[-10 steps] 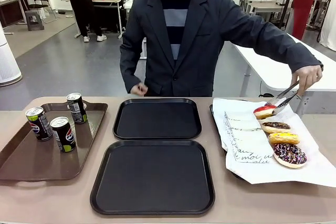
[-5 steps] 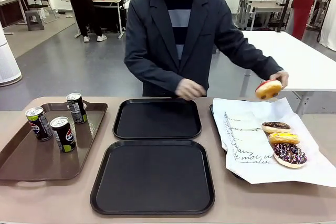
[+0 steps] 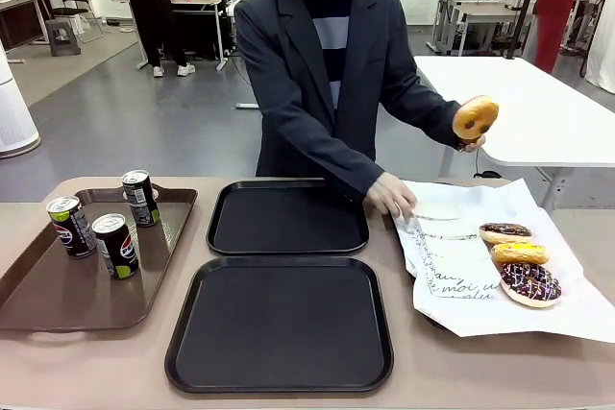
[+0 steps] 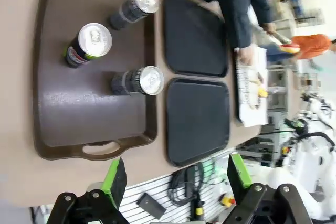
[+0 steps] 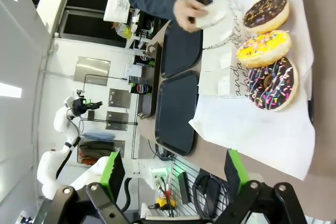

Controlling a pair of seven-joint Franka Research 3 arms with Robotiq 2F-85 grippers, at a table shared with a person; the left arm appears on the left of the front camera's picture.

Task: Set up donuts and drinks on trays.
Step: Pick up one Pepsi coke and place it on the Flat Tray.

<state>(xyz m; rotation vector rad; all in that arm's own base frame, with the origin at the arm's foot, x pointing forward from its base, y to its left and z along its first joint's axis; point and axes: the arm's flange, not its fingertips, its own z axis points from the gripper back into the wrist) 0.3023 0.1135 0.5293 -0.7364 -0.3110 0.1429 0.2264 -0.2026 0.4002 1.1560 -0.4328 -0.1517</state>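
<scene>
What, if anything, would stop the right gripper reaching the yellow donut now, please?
Probably yes, it can: the right gripper is open, the yellow donut lies uncovered on the paper, and the person's hand is farther off.

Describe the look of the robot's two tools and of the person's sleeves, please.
The left tool has a black angular body with two flat bright green pads. The right tool looks the same. The person wears a dark navy jacket with long sleeves over a striped top.
</scene>
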